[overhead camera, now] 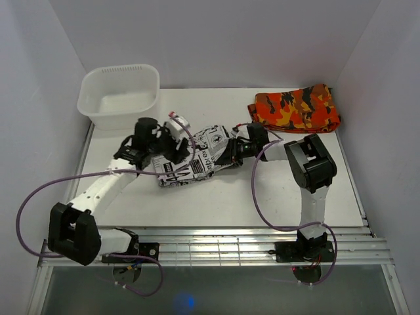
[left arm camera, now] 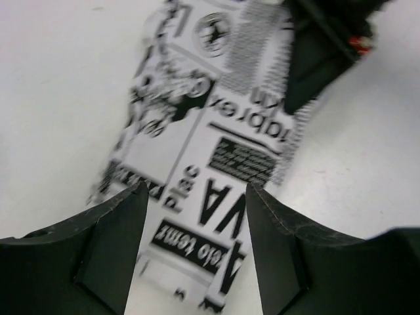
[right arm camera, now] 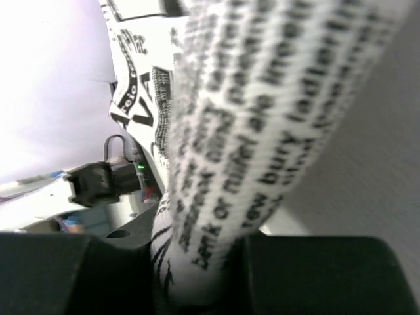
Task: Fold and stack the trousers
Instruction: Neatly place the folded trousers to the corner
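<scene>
Newsprint trousers [overhead camera: 200,161] folded into a small bundle on the table [overhead camera: 216,197], in front of the white plastic tub [overhead camera: 92,108] and to its right. Left gripper [left arm camera: 197,197] at the bundle's tub-side end, jaws apart over the print. Right gripper [right arm camera: 197,269] at the end away from the tub, clamped on a fold of cloth. Orange camouflage garment [overhead camera: 295,108] well to the tub's right, apart from the bundle.

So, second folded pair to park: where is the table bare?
Bare: the strip between trousers and near table edge, and the back gap between white tub and camouflage garment. Crowded centre: left gripper and right gripper at the trousers.
</scene>
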Motion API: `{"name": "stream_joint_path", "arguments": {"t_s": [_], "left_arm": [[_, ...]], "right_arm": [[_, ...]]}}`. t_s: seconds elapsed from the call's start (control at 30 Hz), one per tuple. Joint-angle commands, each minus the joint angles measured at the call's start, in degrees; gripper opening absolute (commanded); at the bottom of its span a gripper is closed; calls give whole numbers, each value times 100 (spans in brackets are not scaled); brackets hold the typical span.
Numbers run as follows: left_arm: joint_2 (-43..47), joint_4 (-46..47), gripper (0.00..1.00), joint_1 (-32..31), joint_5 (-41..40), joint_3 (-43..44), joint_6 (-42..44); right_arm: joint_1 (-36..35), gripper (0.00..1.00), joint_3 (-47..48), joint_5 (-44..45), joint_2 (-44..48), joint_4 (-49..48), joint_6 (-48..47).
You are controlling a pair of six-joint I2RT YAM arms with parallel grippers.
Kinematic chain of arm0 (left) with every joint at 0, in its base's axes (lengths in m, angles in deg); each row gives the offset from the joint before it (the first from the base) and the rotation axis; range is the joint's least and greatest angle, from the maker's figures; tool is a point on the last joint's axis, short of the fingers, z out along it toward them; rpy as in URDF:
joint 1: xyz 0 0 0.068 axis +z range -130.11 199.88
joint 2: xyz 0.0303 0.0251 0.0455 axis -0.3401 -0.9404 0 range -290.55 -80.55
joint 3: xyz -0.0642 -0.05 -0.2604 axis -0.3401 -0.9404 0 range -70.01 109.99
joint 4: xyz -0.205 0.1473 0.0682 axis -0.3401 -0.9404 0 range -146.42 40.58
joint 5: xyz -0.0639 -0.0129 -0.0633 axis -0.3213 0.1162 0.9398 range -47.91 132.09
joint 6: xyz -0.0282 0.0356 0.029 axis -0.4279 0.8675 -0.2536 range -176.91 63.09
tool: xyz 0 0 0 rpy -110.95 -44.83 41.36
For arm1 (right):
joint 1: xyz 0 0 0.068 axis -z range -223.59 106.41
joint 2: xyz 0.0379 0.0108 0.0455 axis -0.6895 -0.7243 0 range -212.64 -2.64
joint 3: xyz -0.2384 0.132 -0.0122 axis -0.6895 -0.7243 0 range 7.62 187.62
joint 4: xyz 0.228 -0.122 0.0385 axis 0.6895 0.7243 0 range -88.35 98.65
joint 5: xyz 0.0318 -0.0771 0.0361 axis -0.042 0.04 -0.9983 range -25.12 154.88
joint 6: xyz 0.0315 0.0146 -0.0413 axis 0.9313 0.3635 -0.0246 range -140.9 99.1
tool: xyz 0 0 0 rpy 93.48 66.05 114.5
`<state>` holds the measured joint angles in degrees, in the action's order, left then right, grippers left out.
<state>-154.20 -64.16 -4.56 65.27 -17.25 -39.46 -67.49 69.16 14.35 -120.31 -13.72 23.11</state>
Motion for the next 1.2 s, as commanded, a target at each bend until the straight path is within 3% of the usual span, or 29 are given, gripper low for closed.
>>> {"name": "stream_joint_path", "arguments": {"t_s": [0.0,0.17,0.2,0.3,0.47,0.67,0.8,1.0,1.03,1.07,1.17], "left_arm": [[-157,-1547,72,1184,811,420,-698],[-1124,-2015,73,2338,1582,455,-1682],[-1282,-1972,73,2679,2037,420,-2162],[-1574,-1306,84,2910,2619,36,-2781],[-1914,304,97,2849,2604,-599,-3950],[-2592,1237,98,2199,1964,-398,-4469],[-3085,1307,90,1795,1673,-169,-4663],[-3832,1342,54,1399,1312,156,-5093],[-3920,1421,43,1381,1347,191,-5172],[-4025,1561,21,1381,1399,226,-5234],[-4044,1816,0,1311,1479,490,-5279]], "right_arm": [[122,8,788,358,805,990,-1820],[140,8,1132,930,1114,2257,-2941],[157,8,1124,956,1158,2354,-3038],[210,8,1045,1009,1211,2548,-3197],[272,8,1158,1044,1167,2759,-3468],[307,8,1659,1343,904,3488,-4101],[368,8,1861,1554,754,3744,-4374],[386,8,2187,1756,570,3884,-4682],[395,8,2222,1800,561,3893,-4700],[386,8,2318,1835,561,3928,-4769],[447,8,2477,2063,587,3963,-4962]]}}
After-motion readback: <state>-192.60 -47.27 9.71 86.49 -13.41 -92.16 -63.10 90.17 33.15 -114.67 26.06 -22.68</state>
